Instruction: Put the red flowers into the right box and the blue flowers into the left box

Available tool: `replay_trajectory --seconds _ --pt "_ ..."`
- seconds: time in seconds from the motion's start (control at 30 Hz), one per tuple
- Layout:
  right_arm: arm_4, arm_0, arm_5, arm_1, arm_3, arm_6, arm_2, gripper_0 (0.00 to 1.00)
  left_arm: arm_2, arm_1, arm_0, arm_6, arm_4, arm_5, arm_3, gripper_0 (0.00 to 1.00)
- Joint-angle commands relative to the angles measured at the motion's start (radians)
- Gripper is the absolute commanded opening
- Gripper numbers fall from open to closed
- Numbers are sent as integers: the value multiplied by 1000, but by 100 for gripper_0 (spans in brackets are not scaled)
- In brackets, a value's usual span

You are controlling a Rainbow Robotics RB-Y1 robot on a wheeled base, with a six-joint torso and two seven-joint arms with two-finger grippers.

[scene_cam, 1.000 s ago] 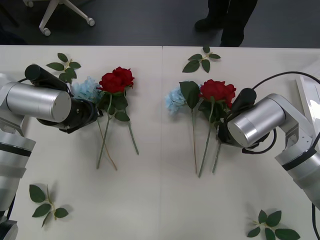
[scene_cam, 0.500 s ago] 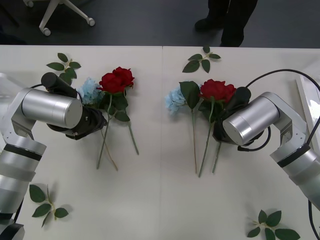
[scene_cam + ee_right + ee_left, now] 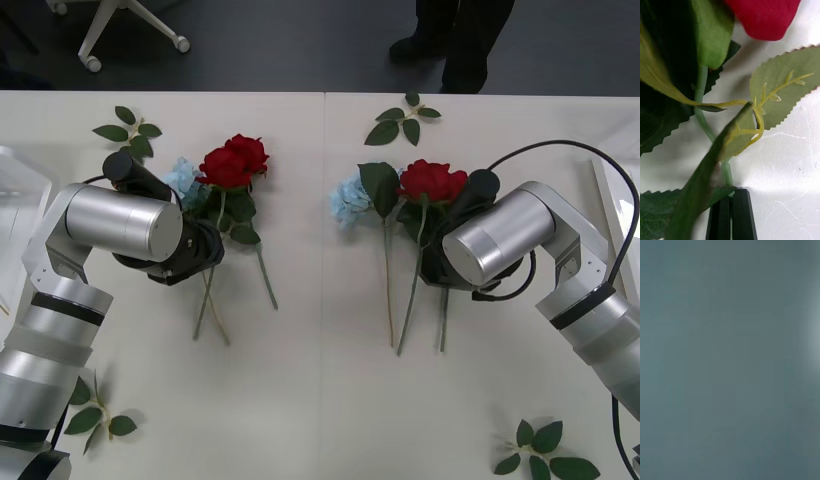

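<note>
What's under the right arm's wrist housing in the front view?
Green leaves and a stem of the right-hand red flower run under it. The right wrist view shows the right end effector with black fingers together on that stem. The stem part beneath the housing is covered from the front.

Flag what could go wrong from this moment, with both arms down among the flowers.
1. The right gripper is shut on a red rose stem tangled in leaves; lifting may drag the neighbouring blue flower.
2. The left gripper sits where a blue flower and a red rose cross stems, so it may take the wrong one or both.
3. The left box lies close beside the left arm, which could knock it.
</note>
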State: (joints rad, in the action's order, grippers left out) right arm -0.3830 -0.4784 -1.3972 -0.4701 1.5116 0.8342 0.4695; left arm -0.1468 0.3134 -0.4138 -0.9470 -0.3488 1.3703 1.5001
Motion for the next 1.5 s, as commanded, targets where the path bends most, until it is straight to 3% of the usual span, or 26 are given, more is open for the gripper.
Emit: replay_trajectory --seconds 0.03,0.23,0.4,0.67,0.87,0.97,1.1,1.3,1.5 --pt "-20 -15 -2 -16 6 26 0 0 4 7 -23 -41 4 -11 31 0" --pt "-86 -60 -17 -87 55 51 -20 0 26 59 9 -39 -15 -2 144 0" --pt "-151 -80 -112 -157 150 75 -63 0 64 110 70 -41 -25 -2 270 0" --pt "-221 -78 -341 -239 355 97 -170 0 222 119 244 -49 -35 -2 559 0" --pt "-307 -78 -523 -246 492 95 -335 0 326 119 398 -50 -35 -2 787 0" --pt "-347 -78 -523 -248 523 99 -414 0 372 119 458 -50 -38 -2 856 0" --pt "-396 -77 -523 -278 526 99 -488 0 446 119 526 -53 -55 -2 907 0" --pt "-462 -39 -523 -412 512 111 -514 0 598 121 589 -65 -142 -2 930 0" --pt "-481 83 -483 -542 496 134 -565 0 704 200 644 -91 -168 -7 896 0"
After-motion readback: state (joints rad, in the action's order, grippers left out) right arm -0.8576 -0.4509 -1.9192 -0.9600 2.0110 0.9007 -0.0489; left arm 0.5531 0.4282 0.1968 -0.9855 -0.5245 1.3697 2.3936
